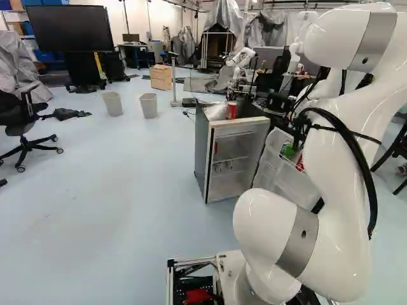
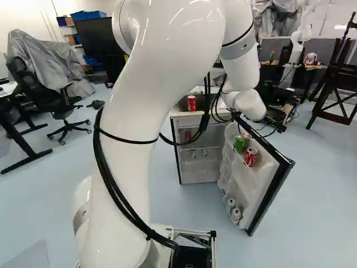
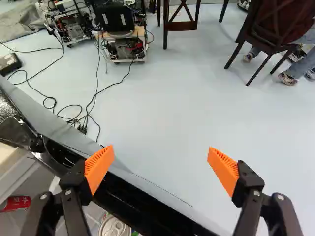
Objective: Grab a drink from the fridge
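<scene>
A green metal can [image 2: 240, 144] and a red-and-white metal can [image 2: 251, 157] stand in the upper rack of the open, white-lined door [image 2: 245, 188] of the small fridge [image 1: 202, 152]. Another red can [image 2: 192, 103] stands on top. The black hand [image 2: 275, 125] with orange pads [image 3: 99, 167] is spread wide, one finger above the door's black edge, the other over the pale floor [image 3: 162, 103].
</scene>
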You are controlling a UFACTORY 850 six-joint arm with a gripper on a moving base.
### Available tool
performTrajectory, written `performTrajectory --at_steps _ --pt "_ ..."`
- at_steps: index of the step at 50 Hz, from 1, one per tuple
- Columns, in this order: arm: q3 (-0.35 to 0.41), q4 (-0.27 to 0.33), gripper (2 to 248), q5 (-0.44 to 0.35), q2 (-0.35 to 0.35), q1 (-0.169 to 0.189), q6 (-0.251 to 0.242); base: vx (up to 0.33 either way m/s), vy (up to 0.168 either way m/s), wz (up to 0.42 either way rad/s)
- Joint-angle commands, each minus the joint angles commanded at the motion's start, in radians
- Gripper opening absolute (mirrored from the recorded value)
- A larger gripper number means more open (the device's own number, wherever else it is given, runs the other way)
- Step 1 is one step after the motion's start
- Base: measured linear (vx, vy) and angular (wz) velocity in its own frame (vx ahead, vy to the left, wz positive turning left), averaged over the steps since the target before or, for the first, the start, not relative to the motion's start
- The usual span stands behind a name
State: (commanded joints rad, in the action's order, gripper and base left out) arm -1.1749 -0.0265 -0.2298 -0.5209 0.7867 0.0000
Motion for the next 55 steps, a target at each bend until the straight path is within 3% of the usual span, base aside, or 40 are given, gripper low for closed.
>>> performTrajectory --at_steps 36,55 --pt "-0.087 0.0 247 0.124 -0.065 0.096 0.0 0.0 0.0 0.0" --pt "-0.095 0.0 247 0.225 -0.071 0.106 0.0 0.0 0.0 0.0"
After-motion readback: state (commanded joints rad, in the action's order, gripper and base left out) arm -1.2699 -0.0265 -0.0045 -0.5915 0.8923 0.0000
